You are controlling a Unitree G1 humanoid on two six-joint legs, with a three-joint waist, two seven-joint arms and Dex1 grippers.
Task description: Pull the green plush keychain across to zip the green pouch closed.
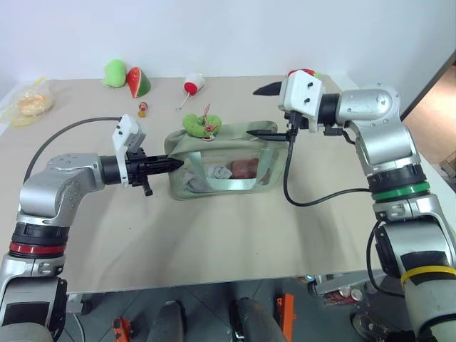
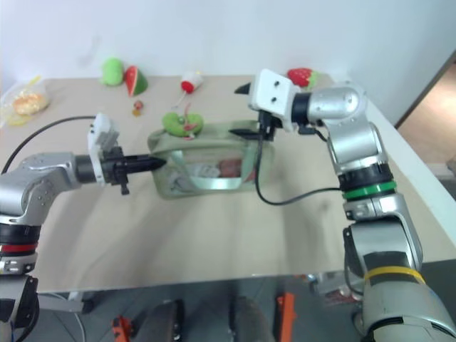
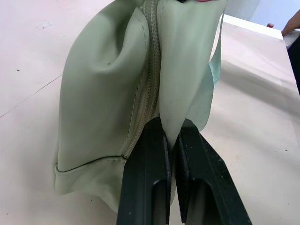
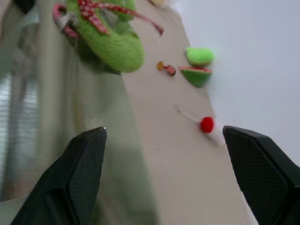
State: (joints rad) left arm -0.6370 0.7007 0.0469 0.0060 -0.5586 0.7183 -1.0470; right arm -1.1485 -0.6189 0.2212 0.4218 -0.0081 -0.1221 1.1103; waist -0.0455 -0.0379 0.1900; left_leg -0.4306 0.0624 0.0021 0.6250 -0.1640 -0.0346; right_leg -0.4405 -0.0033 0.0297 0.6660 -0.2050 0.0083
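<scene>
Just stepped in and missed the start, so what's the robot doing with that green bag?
It is working on zipping a green pouch on the table. The left gripper is shut on the fabric at one end of the pouch, holding it. The right gripper is open above the other end, holding nothing. The green plush keychain lies on top of the pouch near the left gripper's end. Small plush toys sit at the far edge.

Around the green pouch (image 1: 221,167), bare table (image 1: 214,242) lies open on the near side, while the left gripper (image 1: 174,164) blocks one end and scattered plush toys (image 1: 127,77) crowd the far side.
</scene>
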